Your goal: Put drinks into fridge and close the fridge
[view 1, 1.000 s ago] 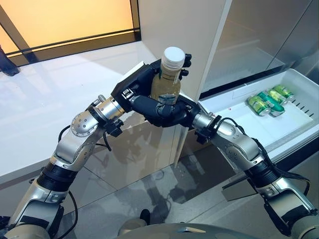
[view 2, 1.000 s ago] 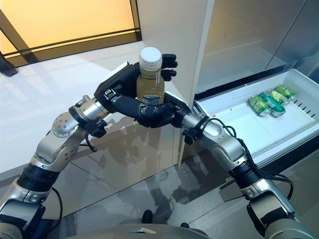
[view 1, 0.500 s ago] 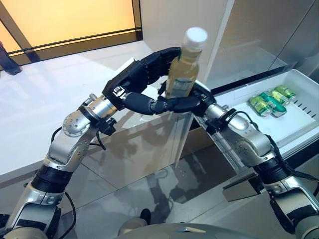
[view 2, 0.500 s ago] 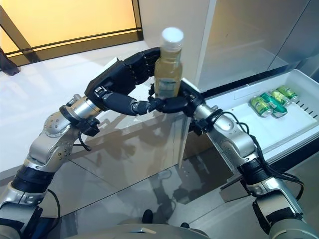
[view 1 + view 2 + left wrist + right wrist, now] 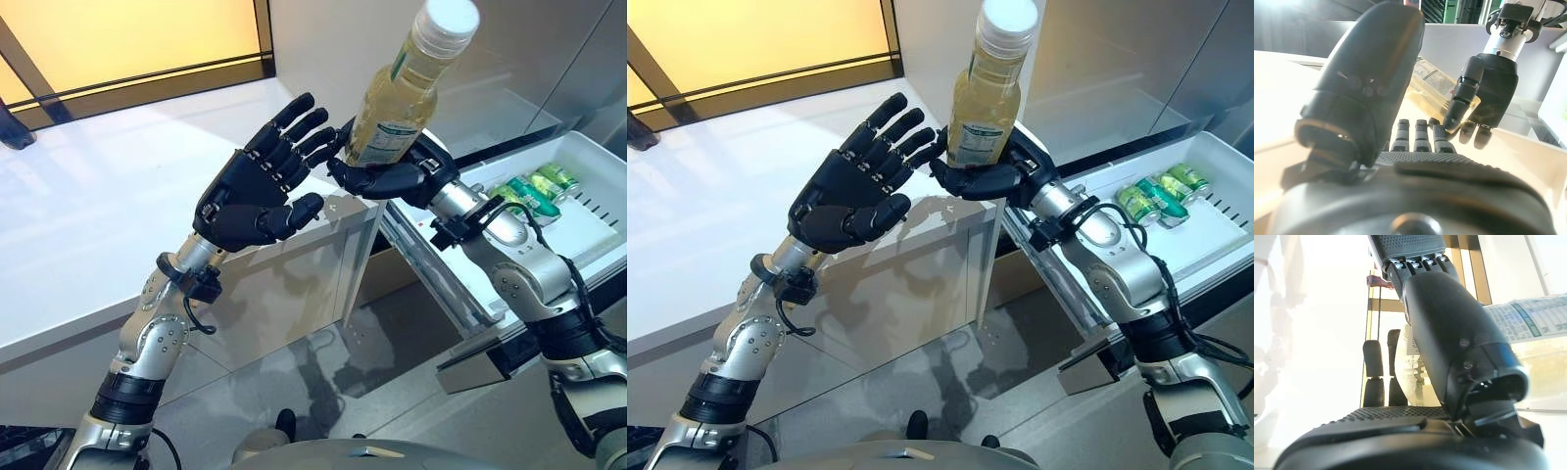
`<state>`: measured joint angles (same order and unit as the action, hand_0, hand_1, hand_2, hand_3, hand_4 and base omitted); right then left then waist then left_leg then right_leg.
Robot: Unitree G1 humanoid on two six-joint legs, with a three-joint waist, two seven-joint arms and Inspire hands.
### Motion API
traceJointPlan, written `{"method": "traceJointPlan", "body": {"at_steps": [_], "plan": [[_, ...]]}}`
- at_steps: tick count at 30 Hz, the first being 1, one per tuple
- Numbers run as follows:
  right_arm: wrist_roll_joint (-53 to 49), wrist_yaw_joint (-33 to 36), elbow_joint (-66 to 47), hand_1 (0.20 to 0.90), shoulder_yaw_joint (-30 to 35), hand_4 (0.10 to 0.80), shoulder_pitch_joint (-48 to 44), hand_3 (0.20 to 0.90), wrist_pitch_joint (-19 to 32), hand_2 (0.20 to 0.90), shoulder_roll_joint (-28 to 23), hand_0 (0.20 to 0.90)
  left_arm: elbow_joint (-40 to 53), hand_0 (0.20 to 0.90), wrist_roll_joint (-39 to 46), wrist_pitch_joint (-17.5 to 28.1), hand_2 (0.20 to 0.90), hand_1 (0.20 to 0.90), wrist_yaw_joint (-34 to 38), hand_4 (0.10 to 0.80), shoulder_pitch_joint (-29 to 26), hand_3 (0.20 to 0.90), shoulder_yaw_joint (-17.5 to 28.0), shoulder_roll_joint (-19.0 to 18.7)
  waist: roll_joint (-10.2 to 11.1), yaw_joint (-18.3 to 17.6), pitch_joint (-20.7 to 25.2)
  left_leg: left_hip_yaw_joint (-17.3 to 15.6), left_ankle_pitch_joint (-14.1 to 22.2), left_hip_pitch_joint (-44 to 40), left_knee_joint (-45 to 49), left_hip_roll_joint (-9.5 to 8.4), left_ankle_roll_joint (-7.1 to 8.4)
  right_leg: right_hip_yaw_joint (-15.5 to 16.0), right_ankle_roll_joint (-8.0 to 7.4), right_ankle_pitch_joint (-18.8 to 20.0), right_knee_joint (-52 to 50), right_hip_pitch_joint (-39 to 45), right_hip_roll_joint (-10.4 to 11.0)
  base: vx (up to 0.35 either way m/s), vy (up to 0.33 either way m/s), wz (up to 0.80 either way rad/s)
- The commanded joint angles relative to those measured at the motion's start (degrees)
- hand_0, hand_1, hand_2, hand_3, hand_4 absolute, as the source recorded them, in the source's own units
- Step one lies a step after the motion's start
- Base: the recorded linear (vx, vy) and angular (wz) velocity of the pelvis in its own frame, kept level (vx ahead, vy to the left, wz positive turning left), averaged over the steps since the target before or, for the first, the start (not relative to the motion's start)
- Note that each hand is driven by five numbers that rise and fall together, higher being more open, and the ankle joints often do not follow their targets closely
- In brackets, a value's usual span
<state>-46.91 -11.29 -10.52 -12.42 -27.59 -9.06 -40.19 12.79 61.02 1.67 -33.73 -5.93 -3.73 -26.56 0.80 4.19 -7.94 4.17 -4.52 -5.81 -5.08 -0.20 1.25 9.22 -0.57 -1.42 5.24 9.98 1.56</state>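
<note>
A clear bottle of yellow drink with a white cap is held up, tilted, in my right hand, whose fingers and thumb curl round its lower part. It also shows in the right eye view and in the left wrist view. My left hand is open with fingers spread, just left of the bottle and apart from it. The fridge drawer stands pulled out at the right, with green cans lying in it.
A white counter spreads at the left, its corner under my hands. The fridge's white wall rises behind the bottle. The fridge's closed grey front is above the drawer.
My left hand has let go of the bottle, opened and drawn back to the left. My right hand has carried the bottle up and to the right, more tilted.
</note>
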Motion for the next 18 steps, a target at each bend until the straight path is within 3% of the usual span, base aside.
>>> {"method": "traceJointPlan", "body": {"at_steps": [1,3,5,6,8,11,12,14,18], "plan": [[-8.5,0.6,-9.5,0.300,11.6,0.100,-6.6,0.200,9.1,0.300,1.2,0.300,2.8,0.900,9.2,-0.3,0.900,0.900,-6.9,0.800,1.7,0.900,1.8,0.5,1.8,-0.7,7.1,0.3,5.8,-1.5,0.1,-2.48,-1.80,-1.0,-2.88,2.7,-1.0,-2.3,1.6,0.000,0.000,0.00],[-9.4,0.9,-10.1,0.300,12.1,0.100,-6.0,0.200,8.5,0.300,1.2,0.300,3.1,0.900,12.2,-2.3,0.900,0.900,-8.8,0.800,2.5,0.900,1.8,1.3,1.8,-0.8,7.1,0.3,5.8,-1.5,0.1,-2.46,-1.77,-1.1,-2.84,2.8,-1.0,-2.4,1.6,0.000,0.000,0.00],[-10.6,0.8,-11.1,0.300,12.9,0.100,-4.6,0.200,7.6,0.300,1.8,0.300,3.3,0.900,18.8,-8.4,0.900,0.900,-11.8,0.800,3.7,0.900,1.0,3.8,1.8,-1.0,7.0,0.1,5.9,-1.5,0.1,-2.40,-1.77,-1.4,-2.80,2.8,-1.0,-2.5,1.5,-0.035,0.008,-0.01],[-10.8,0.6,-12.3,0.300,13.6,0.100,-3.3,0.200,6.5,0.300,2.3,0.300,3.0,0.900,24.0,-14.1,0.900,0.900,-14.5,0.800,4.7,0.900,-0.1,6.3,1.9,-1.4,6.9,-0.1,6.0,-1.5,0.1,-2.35,-1.76,-1.5,-2.82,2.9,-1.1,-2.6,1.5,-0.033,0.005,-0.03],[-11.0,0.7,-13.4,0.300,14.0,0.100,-2.4,0.200,5.4,0.300,2.1,0.300,2.7,0.900,26.7,-18.2,0.900,0.900,-17.9,0.800,5.8,0.900,-2.0,8.0,1.9,-1.8,6.6,-0.3,6.1,-1.4,0.1,-2.30,-1.73,-1.7,-2.74,3.0,-1.1,-2.8,1.5,-0.033,0.007,-0.04],[-11.4,0.2,-13.9,0.300,14.3,0.100,-1.4,0.200,4.2,0.300,1.8,0.300,2.0,0.900,29.8,-20.3,0.900,0.900,-21.0,0.800,7.0,0.900,-4.7,8.8,1.9,-2.3,6.2,-0.6,6.4,-1.6,0.1,-2.19,-1.67,-2.1,-2.74,3.0,-1.0,-2.8,1.4,-0.022,0.011,-0.01],[-11.5,-0.3,-14.2,0.300,14.5,0.100,-0.2,0.200,3.5,0.300,1.5,0.300,1.1,0.900,34.8,-23.5,0.900,0.900,-23.3,0.800,8.1,0.900,-6.3,9.1,2.0,-2.7,6.0,-1.0,6.3,-1.4,0.1,-2.19,-1.65,-2.4,-2.79,3.3,-1.1,-3.2,1.4,0.000,0.000,0.00],[-11.3,-1.3,-14.4,0.300,14.9,0.100,1.4,0.200,3.1,0.300,1.5,0.300,-0.2,0.900,37.7,-25.6,0.900,0.900,-24.0,0.800,9.3,0.900,-7.3,9.2,2.0,-3.2,5.7,-1.4,6.6,-1.5,0.1,-2.08,-1.64,-2.6,-2.87,3.2,-1.1,-3.1,1.4,-0.022,0.013,-0.01],[-11.5,-4.6,-15.7,0.300,17.4,0.100,6.4,0.200,3.0,0.300,1.1,0.300,-4.5,0.900,34.7,-28.7,0.900,0.900,-25.8,0.800,13.0,0.900,-8.3,10.3,2.2,-3.9,5.1,-2.3,6.6,-1.2,0.1,-1.91,-1.65,-3.0,-3.11,3.5,-1.0,-3.6,1.4,-0.045,0.011,-0.03]]}}
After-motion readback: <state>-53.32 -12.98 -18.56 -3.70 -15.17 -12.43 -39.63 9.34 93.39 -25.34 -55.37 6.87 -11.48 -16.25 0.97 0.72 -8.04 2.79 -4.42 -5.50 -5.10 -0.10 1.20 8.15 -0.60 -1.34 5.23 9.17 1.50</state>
